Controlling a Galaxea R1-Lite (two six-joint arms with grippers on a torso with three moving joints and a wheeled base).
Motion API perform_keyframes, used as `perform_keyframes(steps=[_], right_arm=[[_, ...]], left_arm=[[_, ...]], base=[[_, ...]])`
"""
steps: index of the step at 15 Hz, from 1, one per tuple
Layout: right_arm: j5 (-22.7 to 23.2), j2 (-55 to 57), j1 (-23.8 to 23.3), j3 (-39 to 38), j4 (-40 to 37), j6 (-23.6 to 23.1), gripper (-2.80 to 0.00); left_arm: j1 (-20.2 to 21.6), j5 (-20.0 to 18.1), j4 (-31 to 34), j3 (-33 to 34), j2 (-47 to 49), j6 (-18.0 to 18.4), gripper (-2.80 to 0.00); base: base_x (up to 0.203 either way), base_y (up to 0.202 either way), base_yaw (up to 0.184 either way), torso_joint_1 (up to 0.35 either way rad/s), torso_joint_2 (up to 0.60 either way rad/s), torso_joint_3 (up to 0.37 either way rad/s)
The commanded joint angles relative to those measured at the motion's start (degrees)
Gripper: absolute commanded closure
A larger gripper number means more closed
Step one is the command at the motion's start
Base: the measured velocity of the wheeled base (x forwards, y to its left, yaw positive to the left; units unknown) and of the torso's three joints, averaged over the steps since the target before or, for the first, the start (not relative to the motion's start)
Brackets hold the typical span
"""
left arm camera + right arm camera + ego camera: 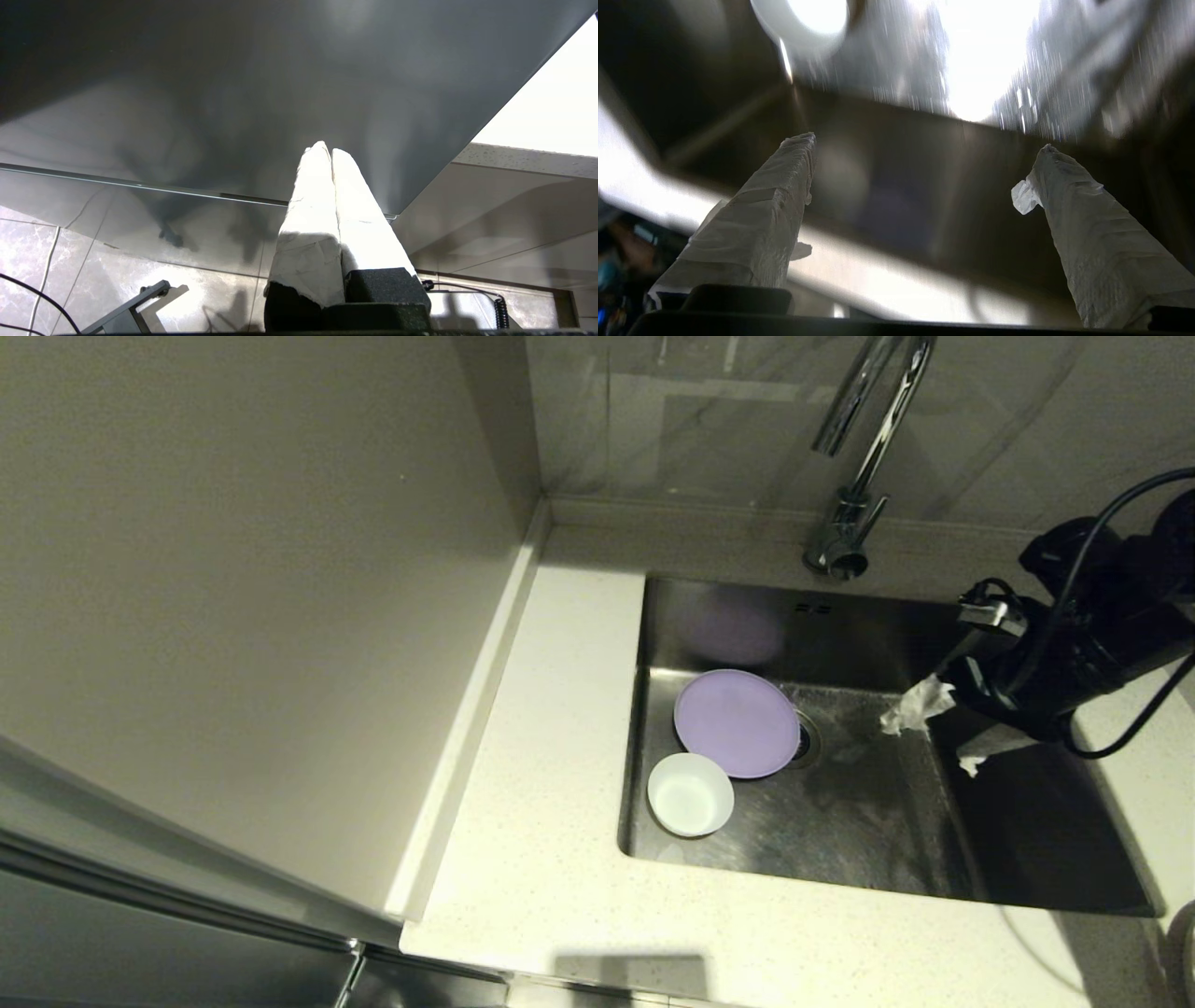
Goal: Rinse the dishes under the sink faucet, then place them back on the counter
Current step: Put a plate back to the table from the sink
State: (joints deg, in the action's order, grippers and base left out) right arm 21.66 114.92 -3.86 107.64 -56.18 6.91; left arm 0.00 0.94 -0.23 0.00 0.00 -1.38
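Note:
The lilac plate [738, 723] lies on the floor of the steel sink [868, 821], partly over the drain. Just in front of it stands the white bowl [691, 793], upright; the right wrist view also catches the bowl [808, 18]. No cream plate is in view. The chrome faucet [859, 457] rises behind the basin. My right gripper [945, 733] hangs over the sink's right side, open and empty, its white-wrapped fingers [794, 158] spread wide. My left gripper [325, 150] is parked below counter level, shut with nothing between its fingers.
The white speckled counter [551, 728] frames the basin on the left and front. A tall beige panel [233, 569] walls off the left side. A black cable [1130, 709] loops off my right arm above the sink's right rim. The basin floor looks wet.

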Motion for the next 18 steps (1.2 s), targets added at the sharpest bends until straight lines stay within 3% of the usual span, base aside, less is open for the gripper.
perform_keyframes(steps=[1, 6, 9, 12, 18], right_arm=[[-0.2, 6.3, 2.2, 0.2, 8.8, 2.0, -2.80], [-4.7, 14.9, 5.8, -1.6, 25.1, 7.9, -2.80], [-6.1, 18.6, 7.4, -1.5, 29.7, 8.5, -2.80], [-11.8, 22.8, 8.5, -1.8, 39.7, 8.5, -2.80], [-15.3, 28.5, 9.7, 2.6, 41.5, 8.3, -2.80]], left_arm=[[0.0, 0.0, 0.0, 0.0, -0.2, 0.0, 0.00], [0.0, 0.0, 0.0, 0.0, -0.2, 0.0, 0.00], [0.0, 0.0, 0.0, 0.0, -0.2, 0.0, 0.00], [0.0, 0.0, 0.0, 0.0, -0.2, 0.0, 0.00], [0.0, 0.0, 0.0, 0.0, -0.2, 0.0, 0.00]], base=[[0.000, 0.000, 0.000, 0.000, 0.00, 0.000], [0.000, 0.000, 0.000, 0.000, 0.00, 0.000], [0.000, 0.000, 0.000, 0.000, 0.00, 0.000], [0.000, 0.000, 0.000, 0.000, 0.00, 0.000], [0.000, 0.000, 0.000, 0.000, 0.00, 0.000]])
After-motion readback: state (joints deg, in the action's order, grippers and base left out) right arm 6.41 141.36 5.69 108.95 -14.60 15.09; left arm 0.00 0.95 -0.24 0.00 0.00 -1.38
